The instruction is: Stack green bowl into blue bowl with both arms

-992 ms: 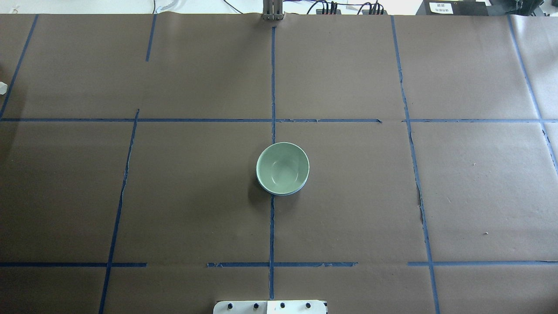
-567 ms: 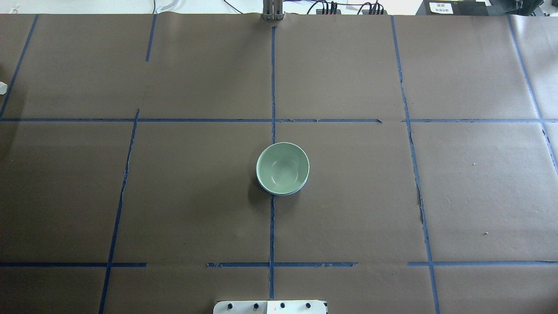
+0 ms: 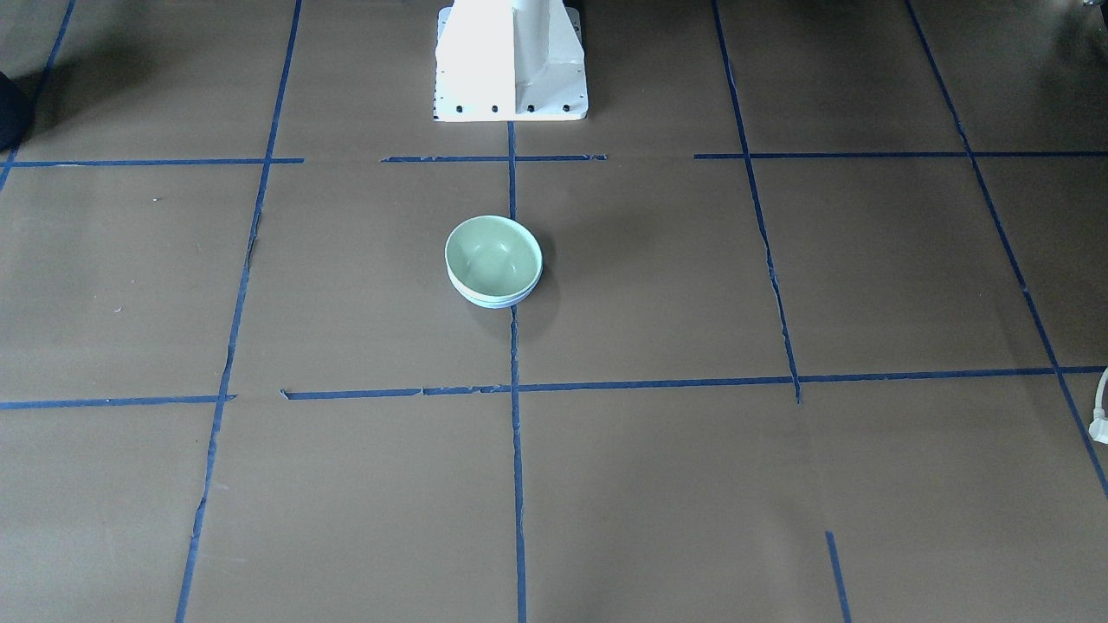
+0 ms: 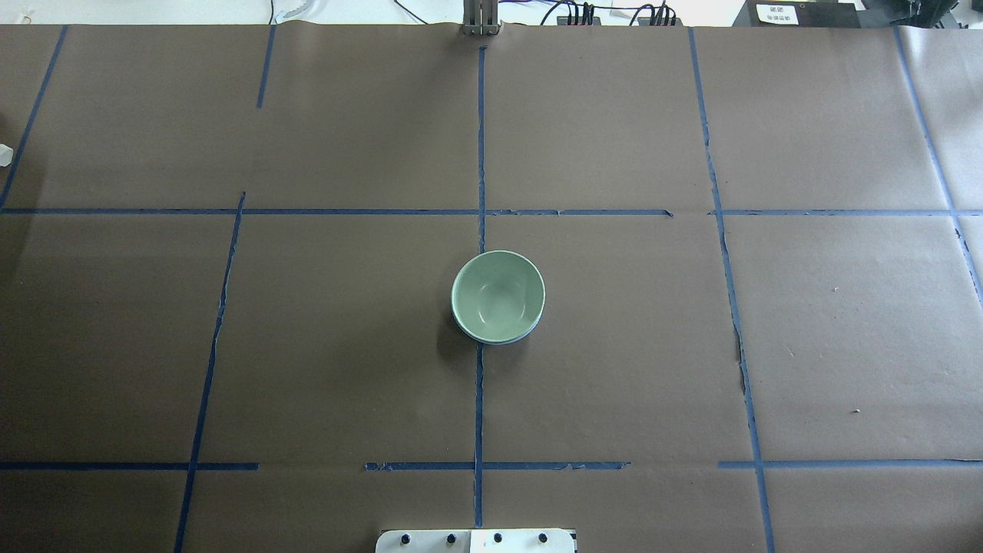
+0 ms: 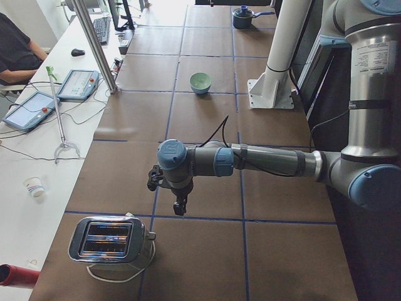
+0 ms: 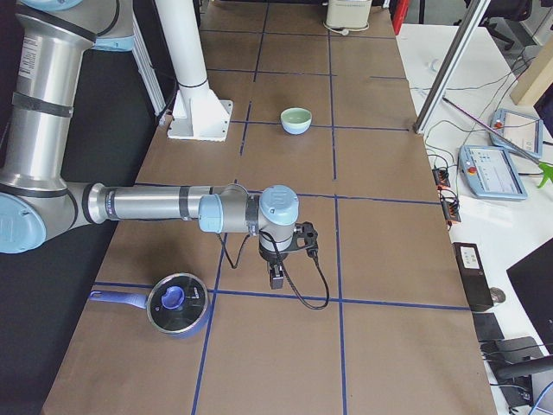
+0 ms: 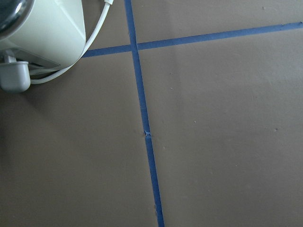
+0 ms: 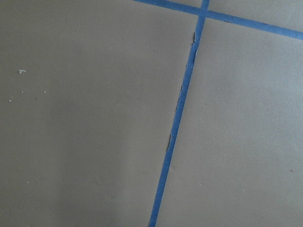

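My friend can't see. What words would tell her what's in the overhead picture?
A green bowl sits nested in a blue bowl at the middle of a brown table crossed by blue tape lines. Only a thin edge of the blue bowl peeks out. The robot's white base shows at the bottom edge.
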